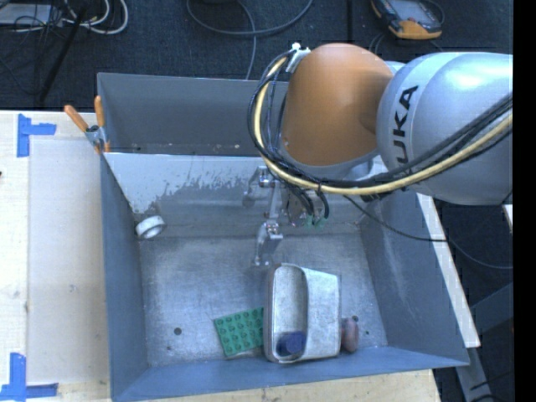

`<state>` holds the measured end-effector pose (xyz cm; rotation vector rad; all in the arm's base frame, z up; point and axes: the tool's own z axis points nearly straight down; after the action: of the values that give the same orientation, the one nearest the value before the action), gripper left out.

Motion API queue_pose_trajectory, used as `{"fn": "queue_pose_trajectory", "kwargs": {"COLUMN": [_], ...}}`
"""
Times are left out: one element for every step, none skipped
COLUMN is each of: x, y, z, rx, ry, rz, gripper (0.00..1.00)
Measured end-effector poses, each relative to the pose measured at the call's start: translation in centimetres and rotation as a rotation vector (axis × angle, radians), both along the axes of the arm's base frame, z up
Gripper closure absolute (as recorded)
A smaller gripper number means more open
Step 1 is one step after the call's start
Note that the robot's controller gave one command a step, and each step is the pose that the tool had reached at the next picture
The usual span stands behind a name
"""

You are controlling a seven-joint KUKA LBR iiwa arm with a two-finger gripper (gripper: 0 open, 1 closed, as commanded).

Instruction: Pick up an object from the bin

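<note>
My gripper (266,243) hangs below the arm's wrist over the bare floor in the middle of the bin, toward the back. Just in front of it lies a silvery metal scoop-like dish (287,304), long side running front to back. A small dark blue piece (291,342) sits in the dish's near end. The pale grey surface on the right is the dish's own outer side. The gripper is above and apart from these things.
A green studded plate (239,332) lies flat left of the dish near the front wall. A small brownish-pink thing (350,332) rests at the front right. A small white ring-like roll (151,226) sits against the left wall.
</note>
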<state>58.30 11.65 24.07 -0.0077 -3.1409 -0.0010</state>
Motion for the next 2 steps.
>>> {"fn": "queue_pose_trajectory", "kwargs": {"x": [-5.0, -8.8], "y": [-5.7, -3.5], "z": [-14.2, -16.1], "rx": [0.001, -0.001], "ry": [0.0, -0.056], "rz": [0.298, 0.357], "gripper": [0.0, 0.0]}}
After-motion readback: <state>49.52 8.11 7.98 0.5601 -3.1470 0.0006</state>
